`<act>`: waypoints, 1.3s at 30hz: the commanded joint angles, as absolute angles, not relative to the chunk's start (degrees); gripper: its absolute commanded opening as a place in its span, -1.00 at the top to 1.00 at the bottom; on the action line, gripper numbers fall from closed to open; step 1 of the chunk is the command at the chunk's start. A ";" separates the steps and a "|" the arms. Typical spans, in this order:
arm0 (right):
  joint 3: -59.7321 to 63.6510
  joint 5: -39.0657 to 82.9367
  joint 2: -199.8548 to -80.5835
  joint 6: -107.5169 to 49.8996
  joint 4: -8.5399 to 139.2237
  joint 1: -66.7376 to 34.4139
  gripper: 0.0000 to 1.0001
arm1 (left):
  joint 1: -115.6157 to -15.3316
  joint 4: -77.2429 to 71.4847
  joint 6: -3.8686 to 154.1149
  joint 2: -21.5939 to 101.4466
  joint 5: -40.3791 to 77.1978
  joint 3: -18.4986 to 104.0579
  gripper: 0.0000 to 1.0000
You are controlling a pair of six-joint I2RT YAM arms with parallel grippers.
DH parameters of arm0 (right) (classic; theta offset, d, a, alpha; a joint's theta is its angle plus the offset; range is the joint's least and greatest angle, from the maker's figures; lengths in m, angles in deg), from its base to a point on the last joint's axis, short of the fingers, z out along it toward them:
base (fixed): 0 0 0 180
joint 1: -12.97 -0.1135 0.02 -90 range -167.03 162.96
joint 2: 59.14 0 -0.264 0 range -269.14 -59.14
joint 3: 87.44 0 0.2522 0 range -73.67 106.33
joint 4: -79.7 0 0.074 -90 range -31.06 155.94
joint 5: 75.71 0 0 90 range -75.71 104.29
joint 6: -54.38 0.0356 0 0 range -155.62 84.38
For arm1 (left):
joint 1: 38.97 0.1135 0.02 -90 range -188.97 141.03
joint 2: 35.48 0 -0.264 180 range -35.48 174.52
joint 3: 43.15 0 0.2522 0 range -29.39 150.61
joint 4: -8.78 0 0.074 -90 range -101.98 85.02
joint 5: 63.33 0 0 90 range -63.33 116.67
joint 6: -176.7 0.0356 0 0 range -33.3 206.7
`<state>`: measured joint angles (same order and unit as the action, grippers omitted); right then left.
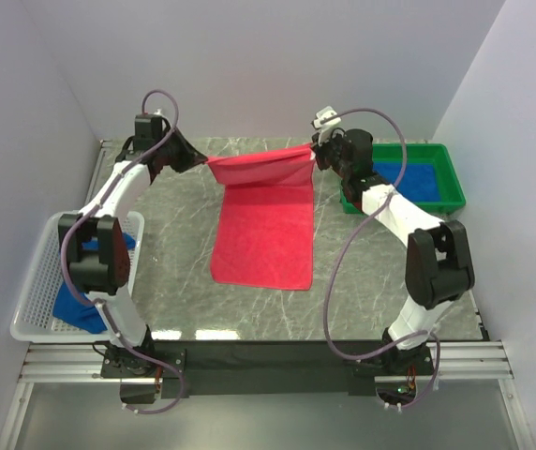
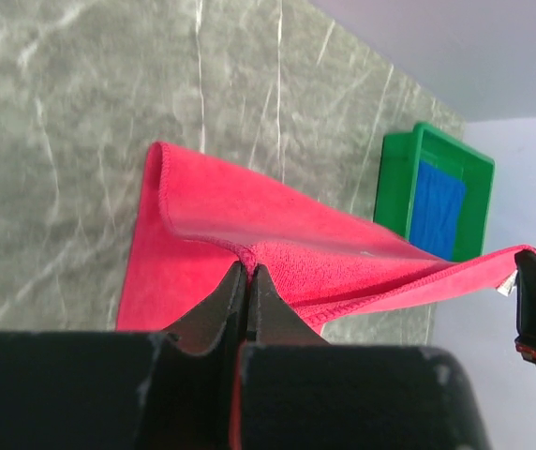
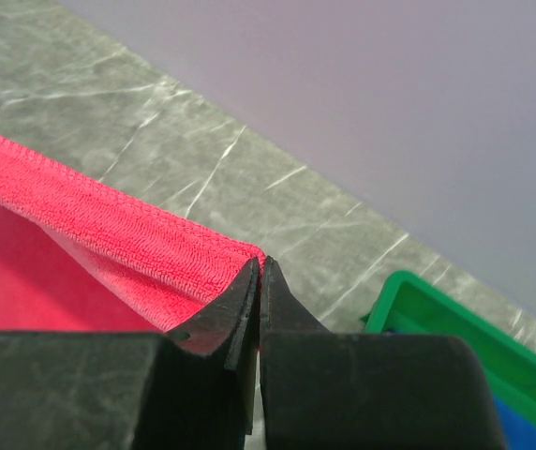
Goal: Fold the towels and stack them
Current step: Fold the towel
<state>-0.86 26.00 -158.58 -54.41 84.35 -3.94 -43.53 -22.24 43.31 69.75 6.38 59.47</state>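
Left fingers, right fingers pinch red towel; blue towels fill tray, basket.

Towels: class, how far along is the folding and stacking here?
Done: perhaps one blue towel, flat in the green tray; its fold is unclear. In hand: the pink-red towel, far corners pinched by left jaws and right jaws, the rest on the table. Left: finishing that fold, the other blue towel heaped in the white basket, and stacking.

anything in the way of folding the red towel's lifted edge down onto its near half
Nothing visible. The left gripper and right gripper pinch the red towel's far corners; its near half lies bare on the table.
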 commanded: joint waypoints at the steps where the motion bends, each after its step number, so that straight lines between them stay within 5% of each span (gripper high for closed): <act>1: -3.97 23.87 -153.28 -52.33 83.00 -3.21 1.00 | -43.19 -21.24 43.64 64.29 6.72 53.96 0.99; 23: -28.75 19.31 -132.53 -45.56 64.27 -11.20 1.00 | -45.65 -20.99 42.50 40.82 8.74 21.34 0.99; 39: -26.84 18.70 -142.36 -40.46 49.16 -13.93 1.00 | -51.45 -15.09 37.84 43.17 12.87 5.60 0.99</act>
<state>-30.23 21.87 -140.54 -40.75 56.07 -13.91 -51.16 -17.54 38.89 41.42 10.07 7.12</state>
